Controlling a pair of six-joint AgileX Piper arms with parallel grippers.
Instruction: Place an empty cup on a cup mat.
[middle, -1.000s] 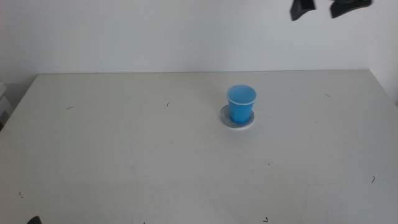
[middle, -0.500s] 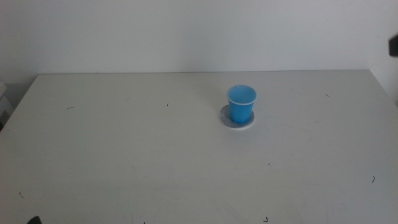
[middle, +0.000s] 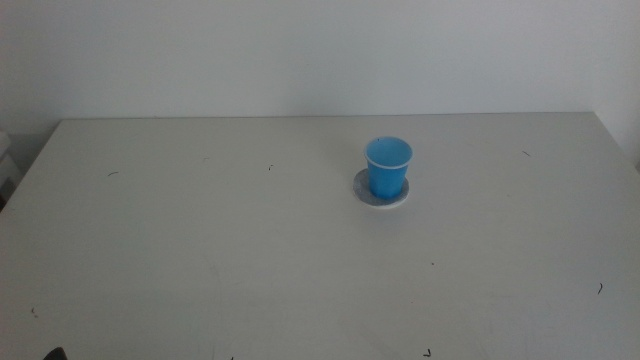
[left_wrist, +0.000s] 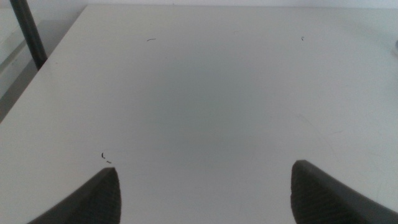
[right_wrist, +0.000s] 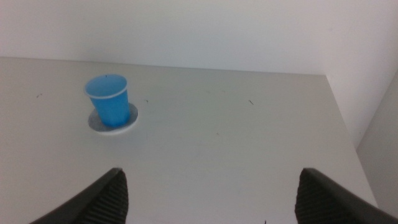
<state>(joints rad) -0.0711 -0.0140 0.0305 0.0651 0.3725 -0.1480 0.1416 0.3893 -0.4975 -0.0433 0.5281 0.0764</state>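
The blue cup stands upright and empty on the round cup mat, right of the table's middle. Both also show in the right wrist view, the cup on the mat. My right gripper is open and empty, well back from the cup and out of the middle view. My left gripper is open and empty over bare table near the front left; only a dark tip of it shows at the middle view's bottom edge.
The white table has small dark specks. Its far edge meets a white wall. A dark pole stands beyond the table's edge in the left wrist view. The table's right edge is near the right gripper.
The right gripper, high at the top right one second ago, has withdrawn to the right and left the middle view. The cup stays on the mat.
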